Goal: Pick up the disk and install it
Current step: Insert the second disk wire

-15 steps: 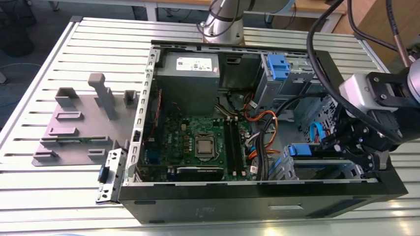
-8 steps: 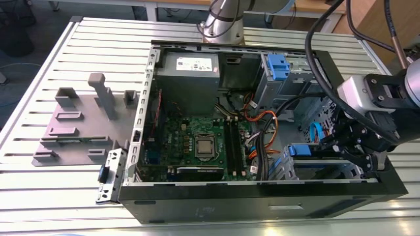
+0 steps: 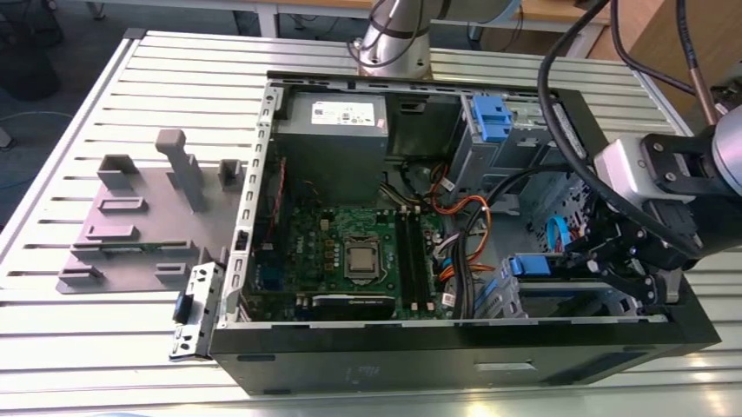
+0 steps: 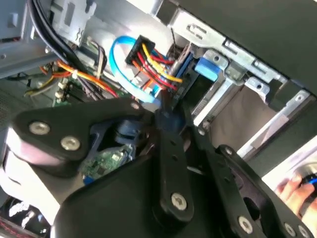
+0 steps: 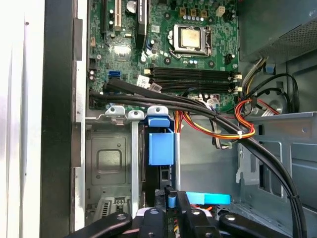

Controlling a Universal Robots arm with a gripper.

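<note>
Gripper (image 3: 593, 261) down inside the computer case (image 3: 464, 358), at the exterior view's right, jaws drawn narrow and closed on the disk (image 4: 106, 161). In the second wrist view the green motherboard and a blue part on it show behind the gripper (image 4: 163, 116) linkage. In the first wrist view a light-blue cable lies right against the gripper (image 5: 174, 204), just short of the drive cage (image 5: 109, 158) and its blue latch (image 5: 161, 144). Exterior view, left to right: grey moulded fixture (image 3: 128, 208) on the bench (image 3: 104, 373), well apart from the gripper. Small metal bracket (image 3: 191, 313) lying against the case's outer wall. Case open on top, with a grey power supply box (image 3: 336, 130) at its far end and a green motherboard (image 3: 347, 252) on its floor. Orange, red and yellow cables (image 3: 464, 213) run between motherboard and cage, then the latch (image 3: 530, 265), then the gripper. Tight quarters here: cage wall on one side, black case rim close behind, black cables (image 5: 163, 100) crossing near. Open room above the motherboard. Bench is pale slatted metal. Arm's base (image 3: 394, 39) stands beyond the case. Dark floor (image 3: 35, 130) shows past the bench's edge.
</note>
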